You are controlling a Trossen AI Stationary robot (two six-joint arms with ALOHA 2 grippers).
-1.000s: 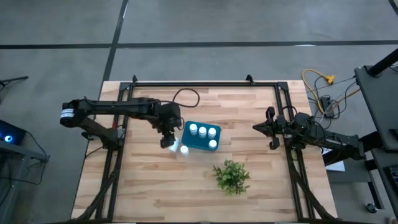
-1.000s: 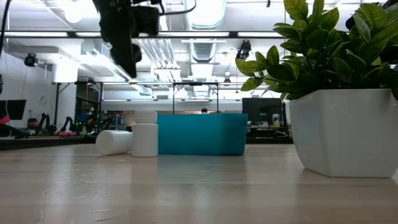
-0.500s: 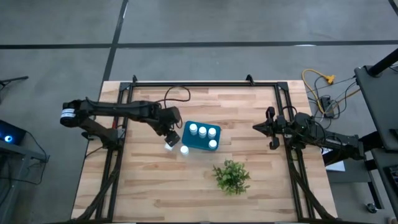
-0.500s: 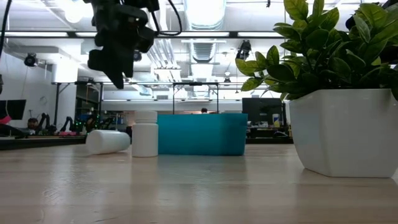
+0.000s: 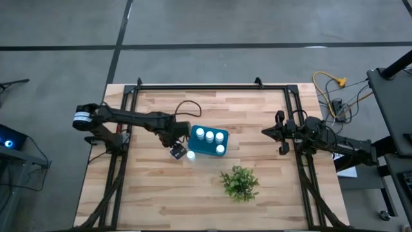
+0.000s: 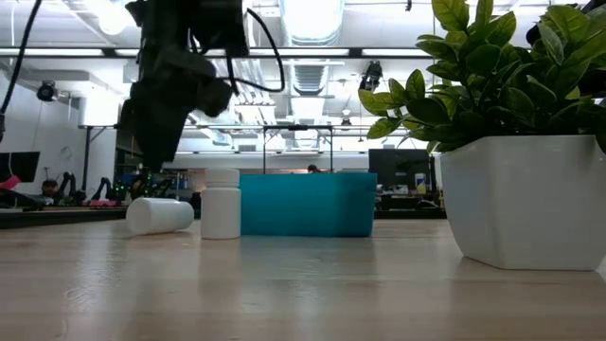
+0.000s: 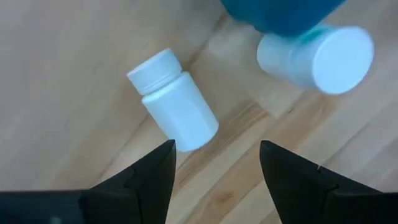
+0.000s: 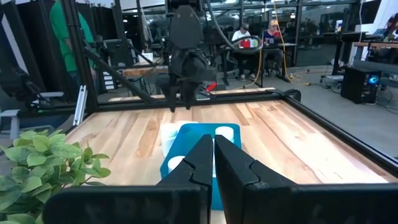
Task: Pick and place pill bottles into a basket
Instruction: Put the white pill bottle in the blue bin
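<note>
Comparing with a second before, we saw the left gripper (image 7: 214, 165) had dropped beside the basket (image 5: 207, 143), fingers apart over the tipped bottle (image 7: 174, 101), which had rolled slightly away. We judged a grasp imminent; the right gripper (image 8: 213, 163) waited shut, well away from the basket.

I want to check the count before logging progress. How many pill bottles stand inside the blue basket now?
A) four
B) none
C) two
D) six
A: the high view shows four white caps inside the basket, while one upright bottle and one fallen bottle remain on the table beside it, under the open left pincer.
</note>
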